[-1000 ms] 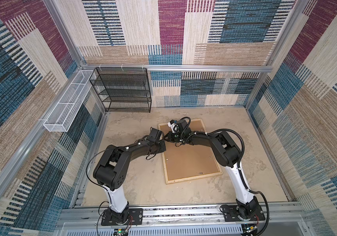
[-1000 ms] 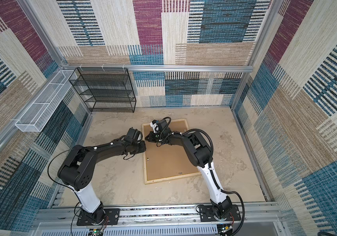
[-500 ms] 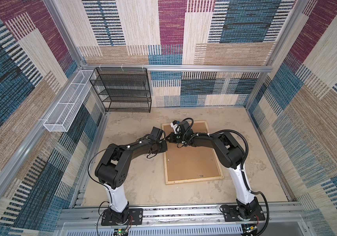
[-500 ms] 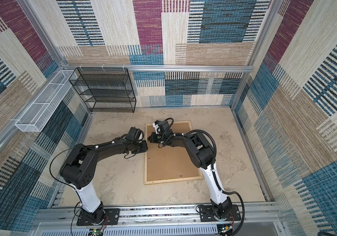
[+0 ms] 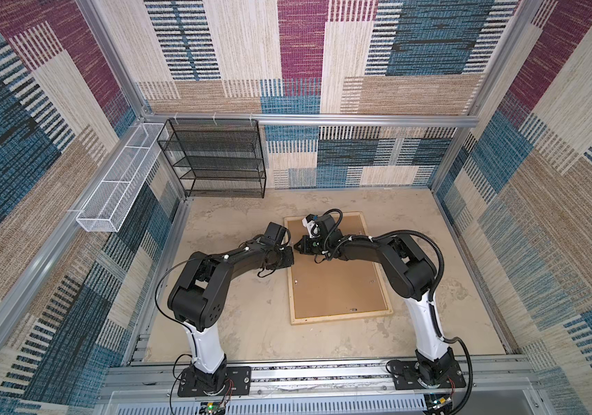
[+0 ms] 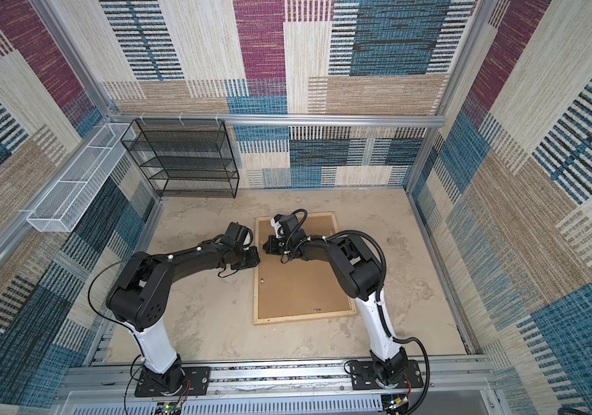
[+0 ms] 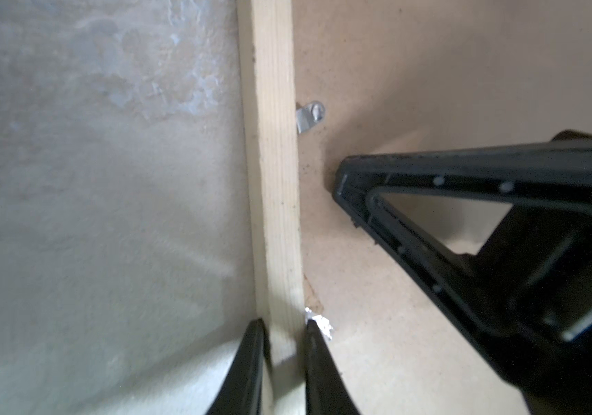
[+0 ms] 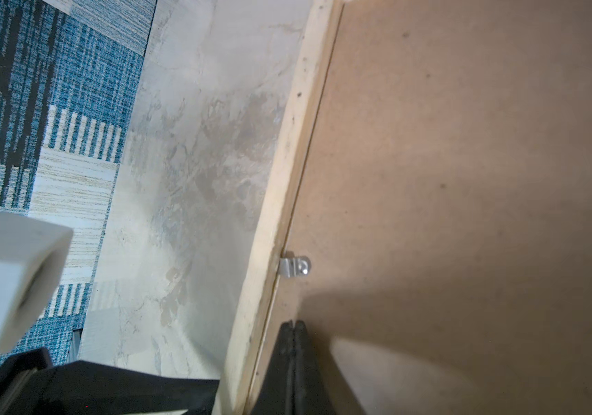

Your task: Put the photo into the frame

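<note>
The frame [image 5: 341, 318] [image 6: 305, 319] lies face down on the table, a pale wood rectangle filled by a brown backing board [image 5: 337, 287]. My left gripper [image 5: 290, 257] [image 7: 282, 323] is shut on the frame's left bar [image 7: 273, 179], one finger on each side of it. My right gripper [image 5: 296, 249] [image 8: 295, 323] is shut and empty. Its tips rest on the backing board [image 8: 466, 179] just inside that bar, close to a small metal tab [image 8: 294, 267]. The photo is hidden.
A black wire shelf [image 5: 215, 161] stands at the back left. A white wire basket [image 5: 118, 187] hangs on the left wall. A second metal tab [image 7: 321, 323] sits beside my left fingertip. Cell walls close in all round the table.
The frame has turned slightly and shifted a little right, now lying squarer to the table. My right gripper moved a little, my left hardly at all, and both kept their states.
</note>
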Tool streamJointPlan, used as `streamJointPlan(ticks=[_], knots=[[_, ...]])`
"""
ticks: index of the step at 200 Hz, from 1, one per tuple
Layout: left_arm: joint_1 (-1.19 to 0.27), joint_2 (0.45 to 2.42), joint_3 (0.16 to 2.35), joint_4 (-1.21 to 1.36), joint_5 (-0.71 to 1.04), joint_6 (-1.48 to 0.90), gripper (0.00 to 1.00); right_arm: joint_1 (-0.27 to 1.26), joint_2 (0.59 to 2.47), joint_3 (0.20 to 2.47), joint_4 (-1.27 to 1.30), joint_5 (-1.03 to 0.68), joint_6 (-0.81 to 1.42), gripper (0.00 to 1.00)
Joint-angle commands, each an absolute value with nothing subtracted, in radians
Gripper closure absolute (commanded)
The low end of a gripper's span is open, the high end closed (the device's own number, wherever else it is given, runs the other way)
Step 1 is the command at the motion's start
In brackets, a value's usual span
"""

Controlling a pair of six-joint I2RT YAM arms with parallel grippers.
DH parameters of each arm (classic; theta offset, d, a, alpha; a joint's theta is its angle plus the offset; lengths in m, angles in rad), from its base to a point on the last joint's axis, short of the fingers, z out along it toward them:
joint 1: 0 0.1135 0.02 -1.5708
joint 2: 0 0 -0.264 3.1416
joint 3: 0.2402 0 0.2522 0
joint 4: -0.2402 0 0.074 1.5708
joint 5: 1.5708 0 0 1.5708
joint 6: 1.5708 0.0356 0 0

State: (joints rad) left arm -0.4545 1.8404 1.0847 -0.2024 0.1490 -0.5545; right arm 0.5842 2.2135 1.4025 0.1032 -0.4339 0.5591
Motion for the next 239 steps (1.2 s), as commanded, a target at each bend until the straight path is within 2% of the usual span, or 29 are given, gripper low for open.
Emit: streamJointPlan(ticks=[1, 88, 239], knots=[[-0.457, 1.847, 1.090, -0.213, 0.225, -0.511, 0.93, 0.586, 2.221, 1.412, 0.037, -0.410, 0.546, 0.97], [-0.457, 1.841, 1.079, -0.197, 0.247, -0.505, 0.94, 0.586, 2.282, 1.506, -0.019, -0.377, 0.541, 0.98], [-0.459, 1.848, 1.075, -0.196, 0.265, -0.503, 0.94, 0.586, 2.283, 1.504, -0.001, -0.370, 0.561, 0.98]])
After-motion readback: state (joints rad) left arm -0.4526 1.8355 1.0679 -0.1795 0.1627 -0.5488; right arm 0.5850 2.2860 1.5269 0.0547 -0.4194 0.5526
